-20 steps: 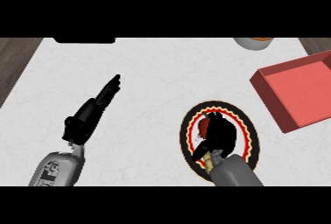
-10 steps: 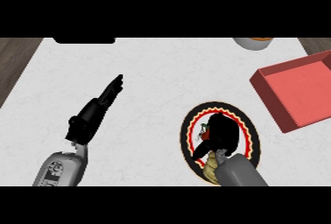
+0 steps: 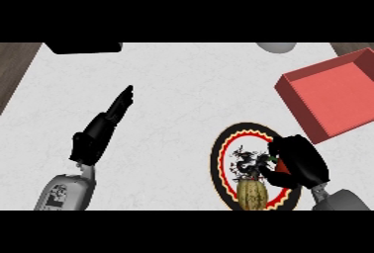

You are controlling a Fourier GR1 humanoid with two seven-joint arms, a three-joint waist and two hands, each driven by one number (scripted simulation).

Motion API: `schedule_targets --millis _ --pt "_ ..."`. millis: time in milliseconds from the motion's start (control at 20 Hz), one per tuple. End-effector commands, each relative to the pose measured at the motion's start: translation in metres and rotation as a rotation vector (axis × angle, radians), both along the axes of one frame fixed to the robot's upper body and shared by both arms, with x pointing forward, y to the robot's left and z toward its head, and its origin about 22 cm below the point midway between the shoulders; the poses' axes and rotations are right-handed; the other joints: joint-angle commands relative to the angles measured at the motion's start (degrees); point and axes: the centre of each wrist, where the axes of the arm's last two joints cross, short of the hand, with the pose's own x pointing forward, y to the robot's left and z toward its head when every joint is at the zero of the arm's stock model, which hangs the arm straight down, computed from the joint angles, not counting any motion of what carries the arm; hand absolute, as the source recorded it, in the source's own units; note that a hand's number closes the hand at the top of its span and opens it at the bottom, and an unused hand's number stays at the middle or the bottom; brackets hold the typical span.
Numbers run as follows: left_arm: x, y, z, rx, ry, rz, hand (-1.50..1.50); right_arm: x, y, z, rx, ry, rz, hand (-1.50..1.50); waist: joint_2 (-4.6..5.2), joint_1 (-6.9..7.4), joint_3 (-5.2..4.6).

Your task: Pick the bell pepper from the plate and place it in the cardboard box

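Red box [image 3: 332, 101]; black-rimmed plate [image 3: 219, 163], red zigzag border.

Left robot hand [image 3: 99, 132] flat, fingers straight, pointing up-right. Right robot hand [image 3: 298, 160] curled, fingers bent inward.

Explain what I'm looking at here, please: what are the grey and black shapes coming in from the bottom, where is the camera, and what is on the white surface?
The camera sits at the robot's head and looks steeply down at a white counter. The two grey forearms end in black hands. The left robot hand rests open, fingers straight, holding nothing. The right robot hand is curled over the right side of a round plate with a red and black patterned rim. A bit of red and green shows under its fingers, probably the bell pepper, though most of it is hidden. Something yellowish and striped lies at the plate's near edge. The red box sits at the right, beyond the plate. A dark object and a grey one lie at the far edge.
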Motion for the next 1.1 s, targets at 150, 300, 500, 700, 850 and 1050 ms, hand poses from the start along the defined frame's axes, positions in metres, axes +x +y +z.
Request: schedule_targets --millis 150,300,500,700,850,1050 --pt "-0.008 0.012 -0.001 0.004 0.008 0.039 0.00 -0.017 -0.113 0.067 0.041 -0.194 0.270 1.50 -0.25 -1.74 0.04" --pt "-0.008 0.015 -0.008 -0.001 0.000 0.046 0.00 -0.020 -0.148 0.104 0.136 -0.234 0.323 1.50 0.02 -2.01 -0.10" --pt "-0.013 0.010 -0.005 0.005 0.011 0.048 0.00 -0.039 -0.197 0.133 0.254 -0.233 0.378 1.50 -0.22 -2.28 -0.05" --pt "0.000 0.016 0.005 0.016 -0.004 0.038 0.00 -0.051 -0.241 0.182 0.384 -0.318 0.365 1.50 0.03 -2.39 -0.19" --pt "-0.020 0.011 -0.007 0.000 0.009 0.017 0.00 -0.072 -0.281 0.204 0.470 -0.330 0.284 1.50 0.23 0.04 -0.19" --pt "-0.013 0.006 0.001 0.006 -0.004 -0.007 0.00 -0.101 -0.310 0.225 0.504 -0.337 0.205 1.50 0.41 0.68 -0.23"
